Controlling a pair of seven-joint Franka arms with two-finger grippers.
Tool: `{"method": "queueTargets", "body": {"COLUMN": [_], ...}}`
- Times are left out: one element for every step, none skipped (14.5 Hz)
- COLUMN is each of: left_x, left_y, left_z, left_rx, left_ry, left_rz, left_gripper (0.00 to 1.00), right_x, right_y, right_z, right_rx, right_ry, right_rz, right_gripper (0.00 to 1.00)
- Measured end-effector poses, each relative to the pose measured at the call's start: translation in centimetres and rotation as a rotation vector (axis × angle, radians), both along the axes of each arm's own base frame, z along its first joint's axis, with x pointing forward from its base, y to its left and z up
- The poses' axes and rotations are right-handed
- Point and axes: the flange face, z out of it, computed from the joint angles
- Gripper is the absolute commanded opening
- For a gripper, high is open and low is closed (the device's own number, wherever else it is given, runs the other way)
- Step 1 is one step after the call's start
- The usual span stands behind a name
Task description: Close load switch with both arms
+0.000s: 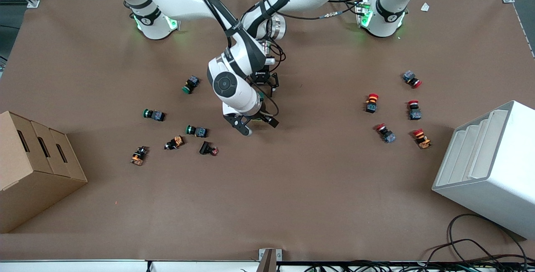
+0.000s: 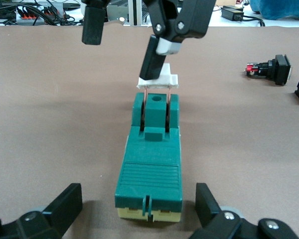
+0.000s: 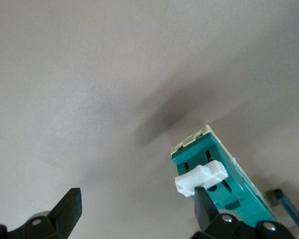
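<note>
R claw [image 2: 122, 37] finger on load switch [image 2: 150, 169] lever

No legible text or labels anywhere.

Right gripper [image 3: 134, 211] is spread wide open, one finger [image 3: 204, 204] right up against the white lever [image 3: 200, 178] on the green load switch [image 3: 224, 174].

Dark green load switch [image 2: 150, 164] with ribbed cover, cream base, copper blades and white lever [image 2: 159, 79], on plain brown bench [image 1: 317, 188]. White arms banded black, green glow at bases; black left tool [image 2: 139, 211] and black right tool [image 1: 256, 125]. Green-capped push buttons [image 1: 154, 114] toward right arm's end, red-capped push buttons [image 1: 371, 102] toward left arm's. Tan cardboard box [image 1: 33, 167]; white bin [image 1: 493, 167].
</note>
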Motion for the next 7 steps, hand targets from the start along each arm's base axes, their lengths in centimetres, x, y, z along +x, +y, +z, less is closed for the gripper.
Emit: {"method": "queueTargets", "body": {"left_x": [0.0, 0.0, 0.0, 0.0, 0.0, 0.0, 0.0], "left_y": [0.0, 0.0, 0.0, 0.0, 0.0, 0.0, 0.0], "left_z": [0.0, 0.0, 0.0, 0.0, 0.0, 0.0, 0.0], "left_rx": [0.0, 0.0, 0.0, 0.0, 0.0, 0.0, 0.0], "left_ry": [0.0, 0.0, 0.0, 0.0, 0.0, 0.0, 0.0], "left_rz": [0.0, 0.0, 0.0, 0.0, 0.0, 0.0, 0.0], "left_gripper": [1.0, 1.0, 1.0, 1.0, 1.0, 1.0, 1.0], "right_x": [0.2, 0.3, 0.4, 0.5, 0.6, 0.5, 0.6], "right_y": [-0.2, -0.3, -0.4, -0.4, -0.4, -0.4, -0.5], "right_z": [-0.3, -0.5, -0.7, -1.0, -1.2, -1.6, -2.0], "right_rx": [-0.001, -0.003, -0.003, -0.003, -0.004, -0.006, -0.008], "right_ry": [-0.001, -0.001, -0.002, -0.005, -0.007, -0.005, -0.006], "right_rz": [0.007, 0.013, 0.016, 0.015, 0.014, 0.017, 0.022], "right_gripper": [1.0, 1.0, 1.0, 1.0, 1.0, 1.0, 1.0]}}
